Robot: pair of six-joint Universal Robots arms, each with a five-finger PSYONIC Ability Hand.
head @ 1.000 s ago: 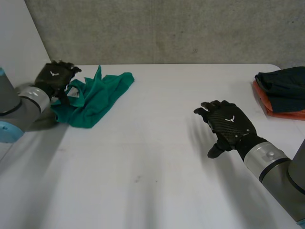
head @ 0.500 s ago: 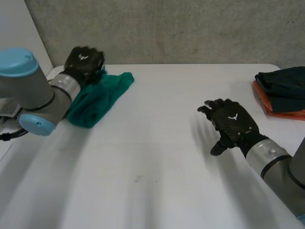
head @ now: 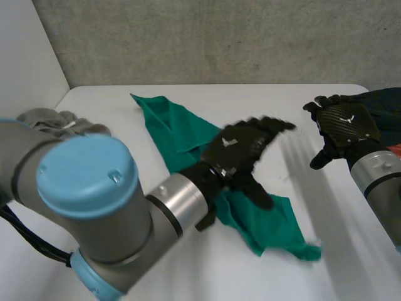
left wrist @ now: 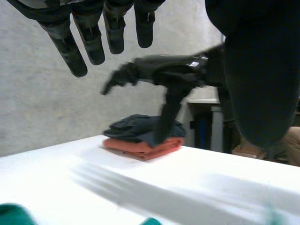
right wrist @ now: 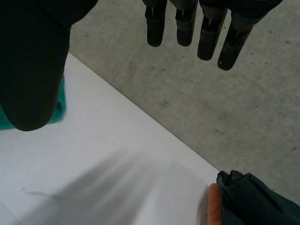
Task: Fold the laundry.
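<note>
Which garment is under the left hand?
The green cloth, spread mid-table beneath the left hand; the grey garment lies bunched aside, the folded stack sits apart.

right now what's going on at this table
A two-armed robot is partway through folding laundry. Its left hand is open over a green cloth lying rumpled across the middle of the white table. Its right hand, also open, hovers beside a folded stack on the robot's right side. A grey cloth lies on its left.
</note>
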